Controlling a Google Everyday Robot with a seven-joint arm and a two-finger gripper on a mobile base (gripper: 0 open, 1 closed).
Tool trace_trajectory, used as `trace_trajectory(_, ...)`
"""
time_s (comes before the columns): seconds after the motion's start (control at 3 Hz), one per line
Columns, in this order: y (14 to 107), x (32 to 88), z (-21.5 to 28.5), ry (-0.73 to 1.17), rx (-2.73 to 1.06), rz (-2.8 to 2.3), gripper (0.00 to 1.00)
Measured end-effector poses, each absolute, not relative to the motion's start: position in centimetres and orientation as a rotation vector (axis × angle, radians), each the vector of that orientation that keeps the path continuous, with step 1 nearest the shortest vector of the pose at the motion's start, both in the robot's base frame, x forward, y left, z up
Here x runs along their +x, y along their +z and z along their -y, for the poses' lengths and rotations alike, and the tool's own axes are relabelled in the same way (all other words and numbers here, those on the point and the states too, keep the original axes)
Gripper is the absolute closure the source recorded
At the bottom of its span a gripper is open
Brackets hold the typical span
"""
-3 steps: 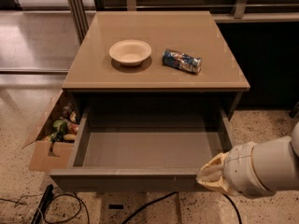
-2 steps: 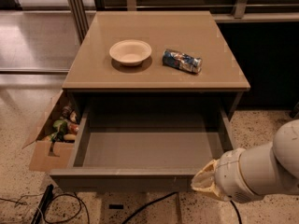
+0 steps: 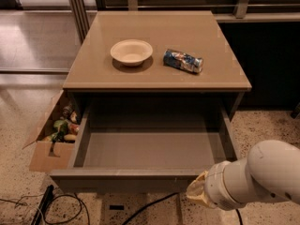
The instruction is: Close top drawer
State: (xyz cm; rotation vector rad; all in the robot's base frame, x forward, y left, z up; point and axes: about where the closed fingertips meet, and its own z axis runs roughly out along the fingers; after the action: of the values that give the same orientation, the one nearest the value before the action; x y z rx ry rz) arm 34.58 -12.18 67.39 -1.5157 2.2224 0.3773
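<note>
The top drawer (image 3: pixel 126 174) is pulled far out of the grey-brown cabinet, and its inside is empty. My gripper (image 3: pixel 197 196) shows as a yellowish tip at the end of the white arm (image 3: pixel 262 175). It sits at the bottom right, just in front of and slightly below the right part of the drawer's front edge. I cannot tell whether it touches the front. The two lower drawer fronts are hidden under the open drawer.
On the cabinet top (image 3: pixel 201 36) stand a cream bowl (image 3: pixel 131 52) and a crushed blue packet (image 3: pixel 183 61). An open cardboard box (image 3: pixel 46 157) of small items sits on the floor to the left. Cables (image 3: pixel 65 206) lie on the floor under the drawer front.
My arm and gripper have moved left and a little lower along the drawer's front edge. The drawer has not visibly moved.
</note>
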Motion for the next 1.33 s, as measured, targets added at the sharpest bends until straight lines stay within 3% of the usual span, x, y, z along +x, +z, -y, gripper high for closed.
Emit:
trace_trajectory(0.33,67.17,34.96,12.21,0.365,-1.504,-2.22,0.84)
trace_trajectory(0.67,67.28,34.9,12.21,0.368,-1.503,-2.219,0.53)
trace_trajectory(1.33,67.6,34.69,12.2,0.379,-1.499,-2.216,0.06)
